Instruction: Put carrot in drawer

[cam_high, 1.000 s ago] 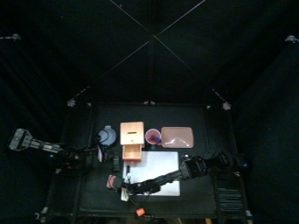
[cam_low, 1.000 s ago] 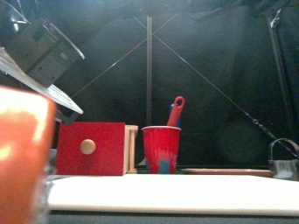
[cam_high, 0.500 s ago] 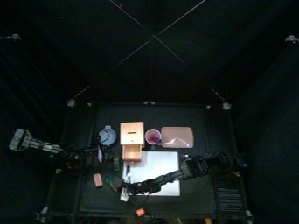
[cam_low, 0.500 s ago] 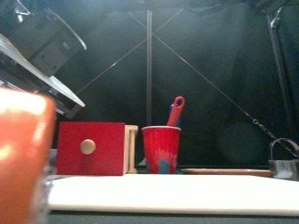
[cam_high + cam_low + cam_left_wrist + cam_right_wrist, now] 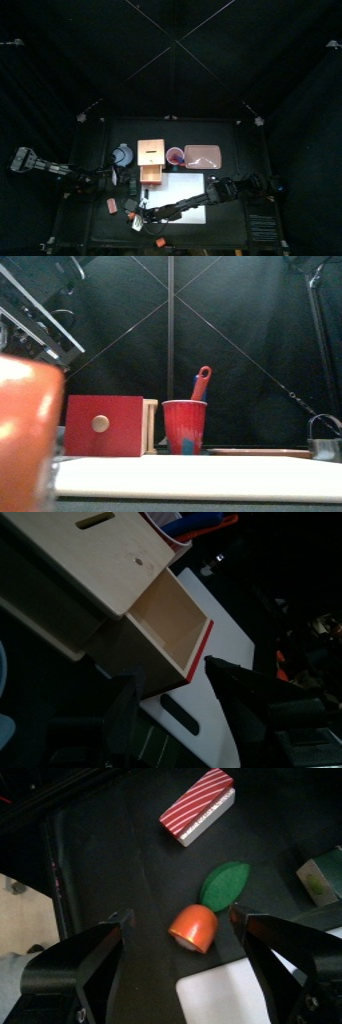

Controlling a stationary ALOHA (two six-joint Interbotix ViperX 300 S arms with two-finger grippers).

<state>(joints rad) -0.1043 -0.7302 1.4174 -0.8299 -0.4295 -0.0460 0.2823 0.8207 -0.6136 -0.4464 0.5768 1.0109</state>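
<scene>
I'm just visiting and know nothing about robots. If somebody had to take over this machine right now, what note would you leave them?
Right hand: open, holding nothing, poised right over the carrot.
Left hand: open, empty, waiting next to the drawer.
Carrot: lying on the black table, green leaf attached, beside a red-striped block.
Drawer: pulled out, and nothing shows inside it.
Done: drawer opened.
Left: grab the carrot, carry it over and drop it into the drawer.

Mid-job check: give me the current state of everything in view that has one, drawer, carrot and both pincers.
Drawer: pulled out, empty inside.
Carrot: lying on the black table, not held, green leaf end attached.
Right pincer: open, straddling the carrot from above.
Left pincer: open, holding nothing, near the drawer's front.
Red cup: upright, a red-handled utensil standing in it.
</scene>
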